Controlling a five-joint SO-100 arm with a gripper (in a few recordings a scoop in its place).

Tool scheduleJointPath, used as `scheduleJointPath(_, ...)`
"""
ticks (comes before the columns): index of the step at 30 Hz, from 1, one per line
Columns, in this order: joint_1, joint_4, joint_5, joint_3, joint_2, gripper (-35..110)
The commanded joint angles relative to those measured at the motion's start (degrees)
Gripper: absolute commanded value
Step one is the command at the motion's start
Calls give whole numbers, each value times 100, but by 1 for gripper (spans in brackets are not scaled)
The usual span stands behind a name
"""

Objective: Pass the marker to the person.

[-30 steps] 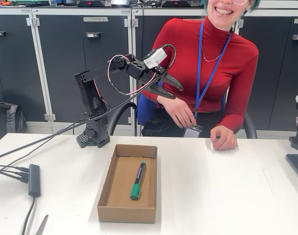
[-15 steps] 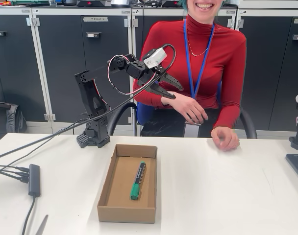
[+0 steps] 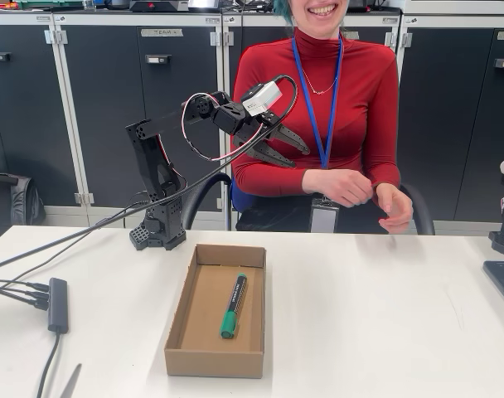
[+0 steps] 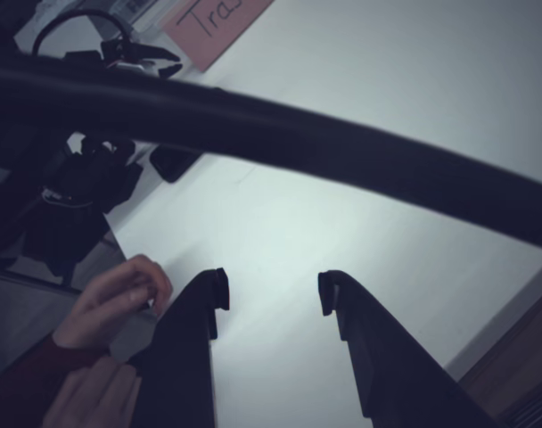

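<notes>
Lifted off the table (image 3: 385, 315), person's hand (image 3: 395, 209); green-capped marker (image 3: 233, 305) boxed, tool (image 3: 292, 151) agape

The marker (image 3: 234, 305) is lying flat on the floor of an open cardboard box (image 3: 179, 311) that is sitting on the counter (image 3: 376, 332). Its green cap end is pointing toward the near edge, its dark barrel with a white label is running slightly tilted up toward the far side, ending in a green tip. The person (image 3: 322, 108) is sitting behind the counter in a red long-sleeved turtleneck with a blue lanyard, holding both hands close together above the far edge.
</notes>
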Motion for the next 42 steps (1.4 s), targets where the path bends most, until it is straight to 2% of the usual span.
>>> scheduleJointPath(1, 18, -35, -62, -308, 149, 22)
scheduleJointPath(42, 70, 132, -26, -422, 114, 23)
